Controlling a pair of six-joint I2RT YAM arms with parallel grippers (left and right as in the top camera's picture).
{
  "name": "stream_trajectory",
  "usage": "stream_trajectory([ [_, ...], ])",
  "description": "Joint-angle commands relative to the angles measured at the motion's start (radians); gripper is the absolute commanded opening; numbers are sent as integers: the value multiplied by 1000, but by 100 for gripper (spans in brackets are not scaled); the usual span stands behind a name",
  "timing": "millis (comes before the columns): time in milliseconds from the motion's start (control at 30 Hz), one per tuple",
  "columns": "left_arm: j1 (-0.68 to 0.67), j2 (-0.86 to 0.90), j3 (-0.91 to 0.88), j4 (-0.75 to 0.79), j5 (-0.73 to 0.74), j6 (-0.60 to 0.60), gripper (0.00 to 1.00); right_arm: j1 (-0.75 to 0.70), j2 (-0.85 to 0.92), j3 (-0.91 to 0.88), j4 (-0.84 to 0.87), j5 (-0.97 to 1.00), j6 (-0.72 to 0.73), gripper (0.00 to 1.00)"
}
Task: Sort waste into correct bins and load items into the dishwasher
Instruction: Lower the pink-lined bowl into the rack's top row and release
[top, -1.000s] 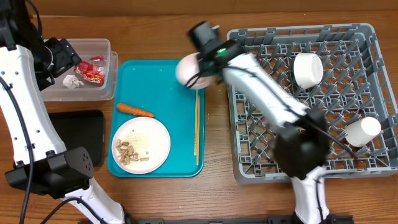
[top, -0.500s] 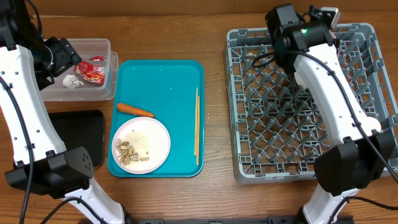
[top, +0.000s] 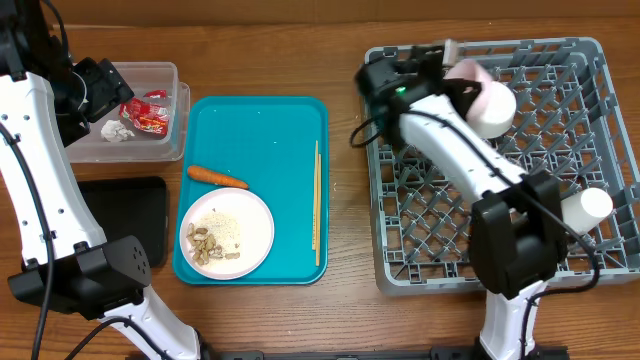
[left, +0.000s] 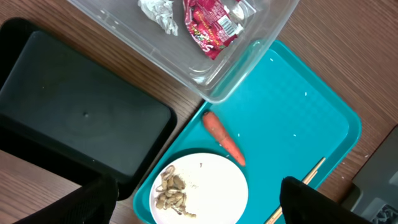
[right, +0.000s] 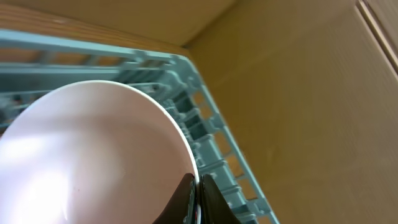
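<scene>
My right gripper (right: 194, 186) is shut on the rim of a pale pinkish-white bowl (right: 87, 155) and holds it over the back of the grey dish rack (right: 211, 143). In the overhead view the gripper (top: 452, 68) and bowl (top: 478, 78) are beside a white cup (top: 495, 112) in the rack (top: 480, 200). My left gripper (left: 199, 205) is open and empty, high over the clear tub (left: 217, 87), which holds the red wrapper (left: 211, 25) and foil ball (left: 158, 12). The carrot (left: 224, 138), chopsticks (top: 316, 205) and a white plate (left: 211, 186) with rice and nut scraps (left: 171, 193) lie on the teal tray (top: 260, 130).
The black tray (left: 74, 118) sits on the table in front of the clear tub, left of the teal tray. A second white cup (top: 583, 210) lies at the rack's right side. Bare wooden table runs between the teal tray and the rack.
My right gripper has carried the pinkish-white bowl from over the teal tray's back right corner to over the back of the rack. The left arm has not moved.
</scene>
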Motion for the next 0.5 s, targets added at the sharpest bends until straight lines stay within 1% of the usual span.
stream_trajectory([
  [0, -9, -16, 1, 2, 8, 0, 85, 45, 25, -5, 5, -31, 0, 4],
  [133, -9, -17, 1, 1, 8, 1, 85, 74, 27, -6, -5, -26, 0, 4],
  [233, -9, -17, 1, 1, 8, 1, 85, 73, 27, -5, -35, 86, 8, 4],
  [300, -9, -17, 1, -1, 8, 1, 86, 52, 26, -5, -51, 181, 31, 4],
  [333, -9, -17, 1, -3, 8, 1, 86, 35, 27, -5, -50, 198, 30, 4],
  [400, -9, -17, 1, -4, 8, 1, 85, 8, 27, -5, -51, 193, 23, 4],
  [467, -9, -17, 1, -4, 8, 1, 86, -12, 27, -5, -30, 195, -21, 4],
])
